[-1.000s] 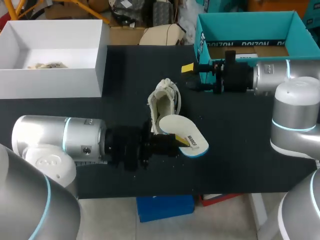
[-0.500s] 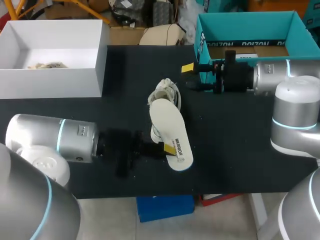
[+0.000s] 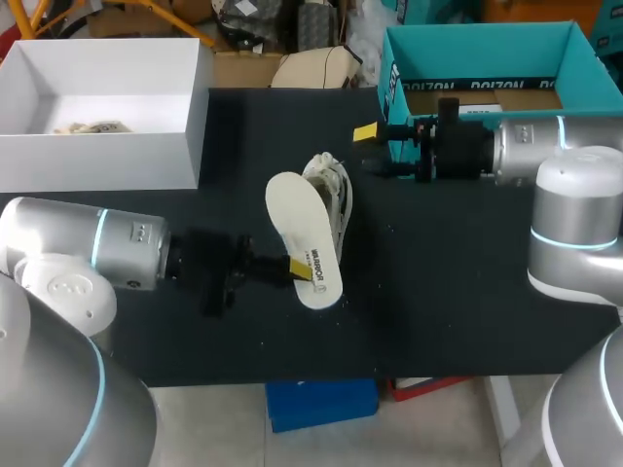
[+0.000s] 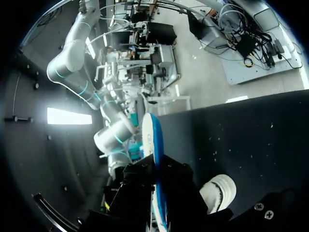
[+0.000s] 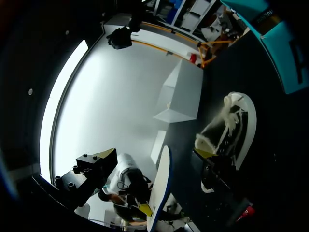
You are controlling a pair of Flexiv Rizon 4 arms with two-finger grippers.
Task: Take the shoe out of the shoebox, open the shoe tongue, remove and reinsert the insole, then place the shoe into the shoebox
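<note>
The left fingers [image 3: 301, 269] are shut tight on one end of the flat white foam insole with a blue edge [image 3: 300, 229]. In the left wrist view the thin insole stands on its edge, with a finger pressed on each side. I think they hold it by the end so the other end is free to slide into the shoe.

The insole is lifted off the black worktop [image 3: 458, 282] and tilted. It is just beside the white knitted shoe [image 3: 334, 190], on the left arm's side, and partly over it. It is out of the shoe, so putting it back in looks like the next job.

The right fingers [image 3: 369, 150] are spread wide and hold nothing. They hang near the shoe on the right arm's side, not touching it. I think they wait there to leave room, or to steady the shoe.

The shoe lies on the worktop, not in a box. The open white cardboard box [image 3: 190, 136] is well apart from the shoe, past the left arm's side. I think it is the shoebox. An open teal cardboard box [image 3: 394, 68] stands beyond the right fingers.
</note>
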